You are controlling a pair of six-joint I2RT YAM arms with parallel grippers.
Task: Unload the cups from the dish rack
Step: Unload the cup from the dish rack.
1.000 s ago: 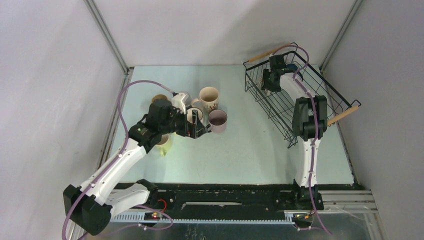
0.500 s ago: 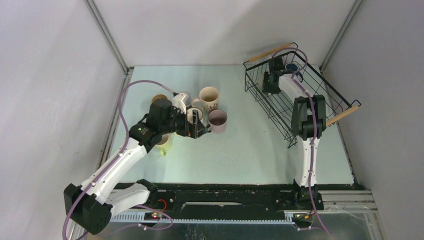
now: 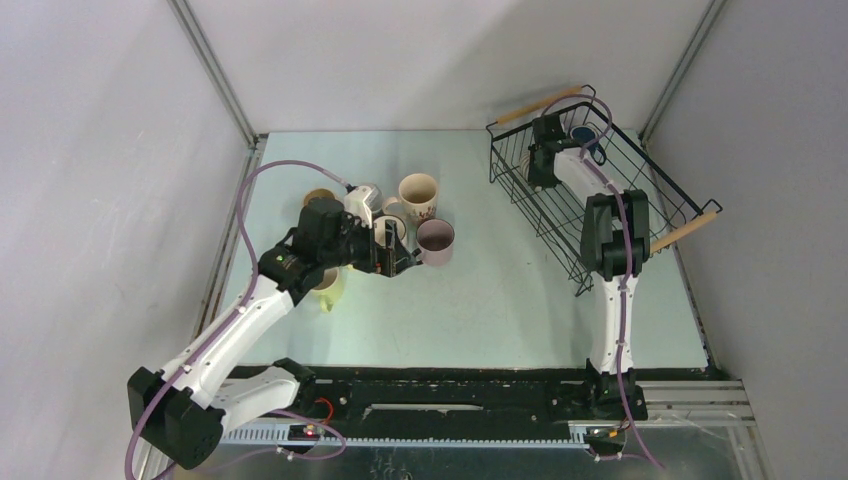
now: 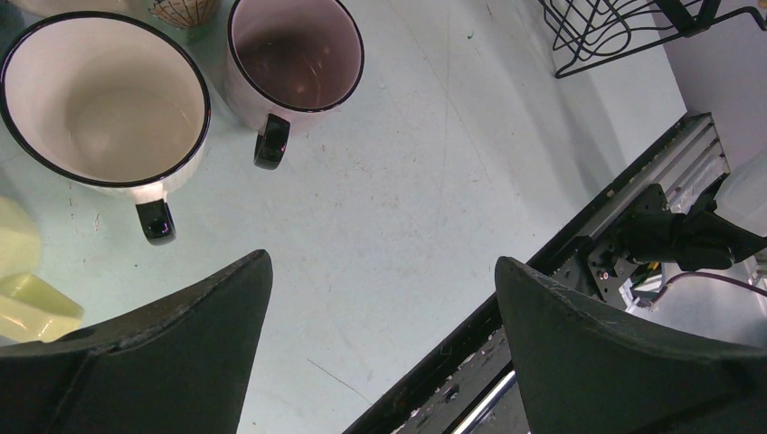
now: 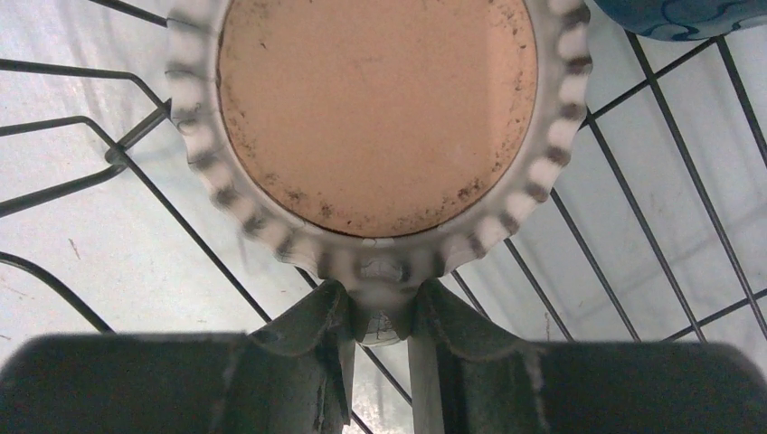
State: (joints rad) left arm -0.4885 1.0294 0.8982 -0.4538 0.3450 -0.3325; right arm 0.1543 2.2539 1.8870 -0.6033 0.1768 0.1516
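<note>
Cups (image 3: 418, 188) stand clustered on the left half of the pale green table (image 3: 500, 310) in the overhead view: a floral cup (image 3: 420, 207) at the far side, a mauve cup (image 3: 436, 240) nearer, a tan cup (image 3: 318, 196) to the left. The left gripper (image 3: 400, 258) hovers just beside the mauve cup. At the far right sits the dish rack (image 3: 640, 180), black wire with a wooden handle (image 3: 540, 103) at its far end. The right gripper (image 3: 536, 172) reaches down into the rack's far left corner, and a dark blue cup (image 3: 583, 134) sits inside just to its right.

From the left wrist, the left gripper (image 4: 382, 264) has its fingers (image 4: 172, 362) spread wide with only bare table between them. Beyond them stand a cream cup (image 4: 104, 99) with a black rim and the mauve cup (image 4: 294, 54), handles pointing toward the camera. A yellow-green cup (image 4: 23, 289) shows at the left edge, and a corner of the rack (image 4: 615, 36) at the far right.

From the right wrist, the right gripper (image 5: 380, 330) is pinched tight on the near edge of a ribbed beige cup (image 5: 375, 108), upside down on the rack's wire floor (image 5: 633, 226). What the fingers (image 5: 307, 334) squeeze looks like a small handle or lug, though this close I cannot be sure. The dark blue cup (image 5: 678, 14) peeks in at the far right.
</note>
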